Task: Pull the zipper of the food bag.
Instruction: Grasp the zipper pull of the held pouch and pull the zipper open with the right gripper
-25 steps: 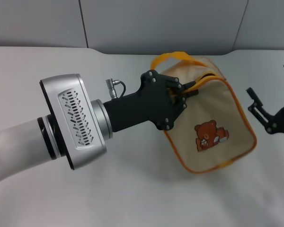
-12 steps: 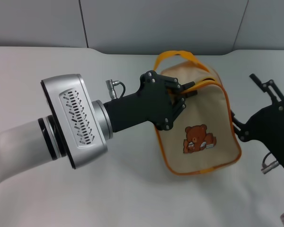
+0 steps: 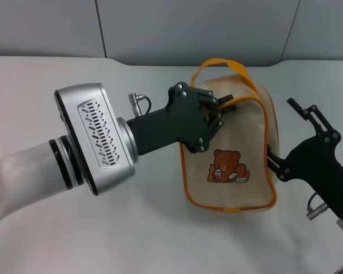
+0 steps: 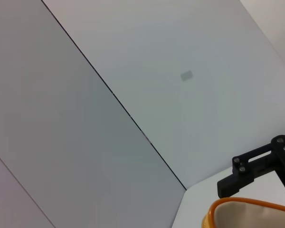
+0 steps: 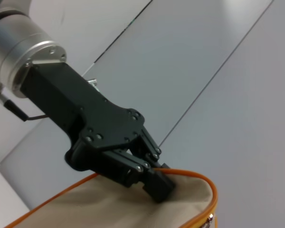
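Observation:
The food bag, beige with a brown bear picture, stands upright on the white table. Its orange-yellow strap loop arches over the top. My left gripper is shut on the orange-yellow zipper band at the bag's top rim; the right wrist view shows this grip on the rim. A small silvery piece hangs at the bag's edge. My right gripper is open at the bag's right side, its lower finger touching the bag.
The white table runs back to a grey panelled wall. My left arm's large silver body reaches across the table's left half. The left wrist view shows the wall, the bag's rim and a right finger.
The bag has swung left and stands more upright. My right gripper has moved in from the far right until it touches the bag's right side. My left gripper keeps its hold.

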Robot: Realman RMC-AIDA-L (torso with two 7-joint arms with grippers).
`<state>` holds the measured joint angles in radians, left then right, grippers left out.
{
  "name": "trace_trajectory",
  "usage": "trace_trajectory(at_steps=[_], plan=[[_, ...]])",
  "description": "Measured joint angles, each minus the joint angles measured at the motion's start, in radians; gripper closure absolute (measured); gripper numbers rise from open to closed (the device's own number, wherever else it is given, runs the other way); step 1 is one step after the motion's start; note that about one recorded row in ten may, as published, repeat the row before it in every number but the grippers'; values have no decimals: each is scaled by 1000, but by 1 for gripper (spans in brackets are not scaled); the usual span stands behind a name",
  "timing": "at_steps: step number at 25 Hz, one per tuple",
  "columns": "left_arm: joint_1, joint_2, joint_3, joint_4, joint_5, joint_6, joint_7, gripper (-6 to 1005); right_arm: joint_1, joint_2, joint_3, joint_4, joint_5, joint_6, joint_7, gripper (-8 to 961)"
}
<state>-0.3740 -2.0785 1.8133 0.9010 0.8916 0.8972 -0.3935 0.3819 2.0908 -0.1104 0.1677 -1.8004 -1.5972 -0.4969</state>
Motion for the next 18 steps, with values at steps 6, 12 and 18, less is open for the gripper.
trace_trajectory(at_steps=[6, 12, 18], plan=[[-1, 0, 2, -1, -1, 0, 0, 934, -2, 0, 28, 25, 7, -21, 7, 176], [-2, -2, 4, -2, -1, 0, -1, 935, 5, 0, 44, 38, 7, -9, 3, 246], [-2, -2, 4, -2, -1, 0, -1, 935, 13, 0, 38, 41, 2, 18, 1, 316]])
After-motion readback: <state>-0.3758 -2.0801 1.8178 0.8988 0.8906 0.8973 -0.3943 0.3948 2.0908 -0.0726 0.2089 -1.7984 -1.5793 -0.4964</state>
